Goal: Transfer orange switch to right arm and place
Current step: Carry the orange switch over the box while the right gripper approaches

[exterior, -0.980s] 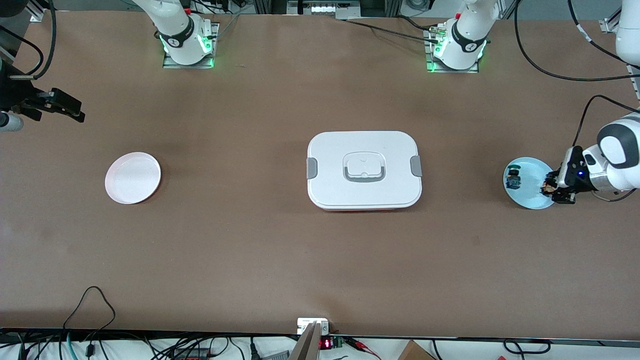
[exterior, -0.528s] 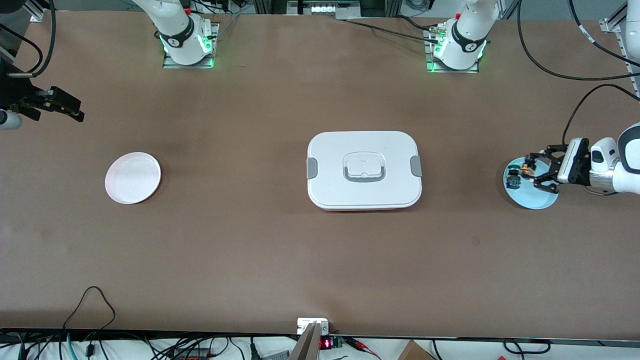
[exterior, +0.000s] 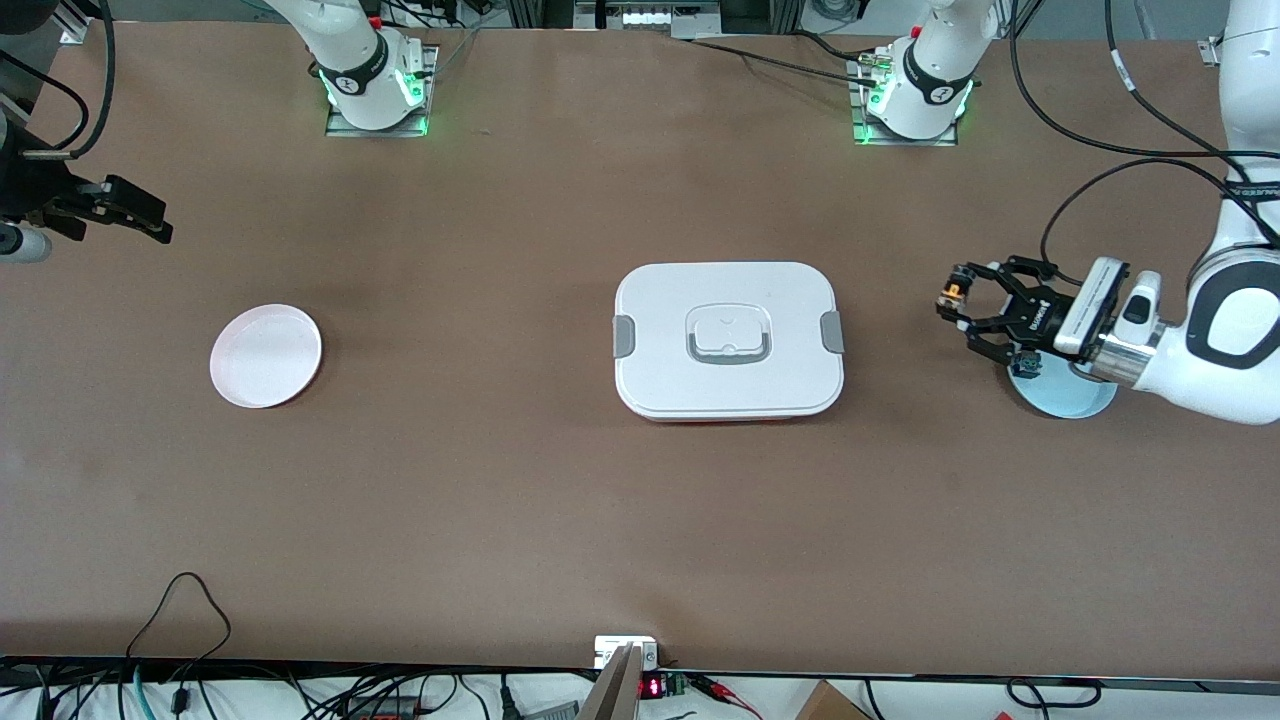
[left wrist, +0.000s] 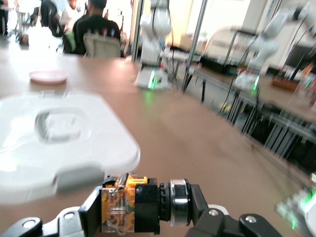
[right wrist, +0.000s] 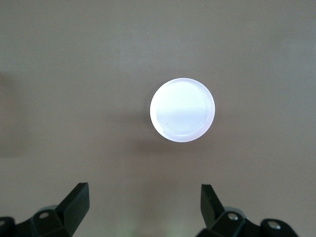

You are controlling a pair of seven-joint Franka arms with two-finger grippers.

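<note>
The orange switch (exterior: 950, 293), with orange body and black round cap, is clamped in my left gripper (exterior: 953, 302). That gripper hangs over bare table between the light blue plate (exterior: 1075, 398) and the white box (exterior: 728, 340). In the left wrist view the switch (left wrist: 129, 206) lies crosswise between the gripper's (left wrist: 147, 210) fingers. My right gripper (exterior: 152, 222) waits in the air at the right arm's end of the table. It (right wrist: 143, 203) stands open with nothing in it, looking down on the pale pink plate (right wrist: 182, 109).
A small black part with blue and green (exterior: 1025, 364) lies on the light blue plate. The lidded white box sits mid-table, with the pale pink plate (exterior: 265, 355) toward the right arm's end. Cables run along the table's edge nearest the front camera.
My left gripper has risen from the light blue plate with the orange switch and moved toward the white box. The right arm has stayed put.
</note>
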